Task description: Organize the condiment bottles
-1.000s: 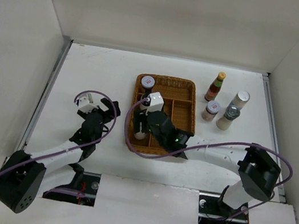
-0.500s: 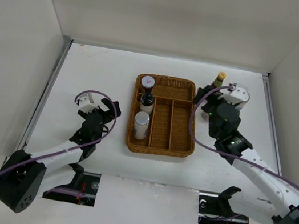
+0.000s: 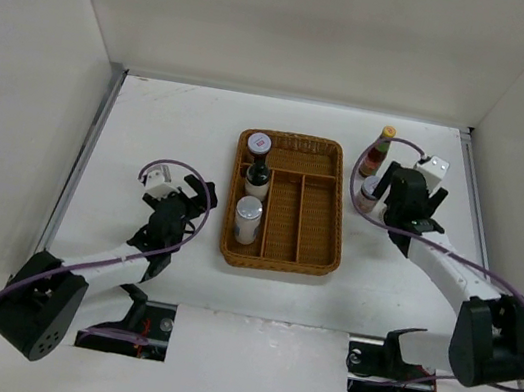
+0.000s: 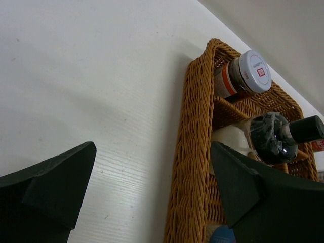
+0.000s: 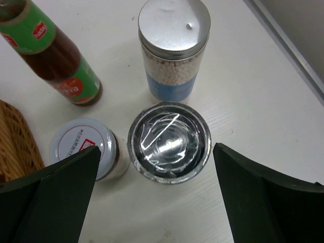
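Wicker, brown and tightly woven, makes up the divided tray (image 3: 319, 204) at the middle of the table (image 3: 154, 116) in the top view. Three condiment bottles stand in a line down its left column. The dark bottle (image 3: 258, 173) with a black cap is in the middle. The silver-lidded shaker (image 3: 248, 216) is nearest the bottom of the frame. The white-lidded jar (image 3: 259, 143) sits in the upper left corner of the tray.

Four more stand together on the table to the right of the tray. In the right wrist view the red sauce bottle (image 5: 55, 55) with a green label is at upper left. The bead jar (image 5: 173, 50), with a plain metal lid and a blue label, is at upper centre. Just below it is the foil-topped shaker (image 5: 168, 142), and the small white-capped jar (image 5: 83, 147) stands just left of that.

The right arm reaches up the right side of the top view and bends inward over this group. The right gripper (image 5: 154, 152) points forward and down at a slant, its fingers (image 5: 50, 197) spread wide on either side of the foil-topped shaker and apart from it.

The left arm lies low at lower left. The left gripper (image 4: 152, 149) is spread open over bare table, just beside the tray's left wall and holding nothing.
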`<state>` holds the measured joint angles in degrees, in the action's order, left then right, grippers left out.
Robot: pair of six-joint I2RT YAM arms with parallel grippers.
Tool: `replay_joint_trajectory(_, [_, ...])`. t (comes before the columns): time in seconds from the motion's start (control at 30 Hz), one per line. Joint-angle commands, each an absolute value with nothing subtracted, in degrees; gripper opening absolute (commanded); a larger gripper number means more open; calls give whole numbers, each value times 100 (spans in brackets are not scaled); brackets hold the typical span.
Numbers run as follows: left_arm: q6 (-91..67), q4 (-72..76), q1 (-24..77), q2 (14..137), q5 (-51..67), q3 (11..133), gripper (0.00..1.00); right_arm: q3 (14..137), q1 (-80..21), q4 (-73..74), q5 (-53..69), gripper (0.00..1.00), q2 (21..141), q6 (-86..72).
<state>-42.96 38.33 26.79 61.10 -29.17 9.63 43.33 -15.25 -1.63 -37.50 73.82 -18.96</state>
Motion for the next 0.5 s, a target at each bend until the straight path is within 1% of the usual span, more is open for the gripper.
replay_joint_trajectory(0.0, [-4359,4157,2720,6100,-2795,1125,99,4737,-1262,-369,-3410,100,7602,-2004])
replay_joint_trajectory(0.2, [-4359,4166,2711,6170,-2769,1151,99,4746,-875,-738,-2963,99,8006,-2188])
replay_joint_trajectory(0.3, [-4359,4166,2711,6108,-2777,1143,99,4685,-795,-966,-2804,90,8060,-2294])
replay_joint_trajectory(0.33, [-4359,4166,2711,6135,-2777,1151,99,4658,-813,-1036,-2812,84,8042,-2294])
replay_joint_trajectory(0.37, [-4359,4166,2703,6161,-2760,1160,99,4641,-813,-1055,-2856,74,8007,-2303])
replay_joint_trajectory(0.4, [-4359,4166,2702,6170,-2742,1160,99,4588,-813,-1107,-2952,68,7902,-2311])
replay_joint_trajectory(0.47, [-4359,4166,2711,6126,-2733,1160,99,4422,-883,-1212,-3311,65,7578,-2312])
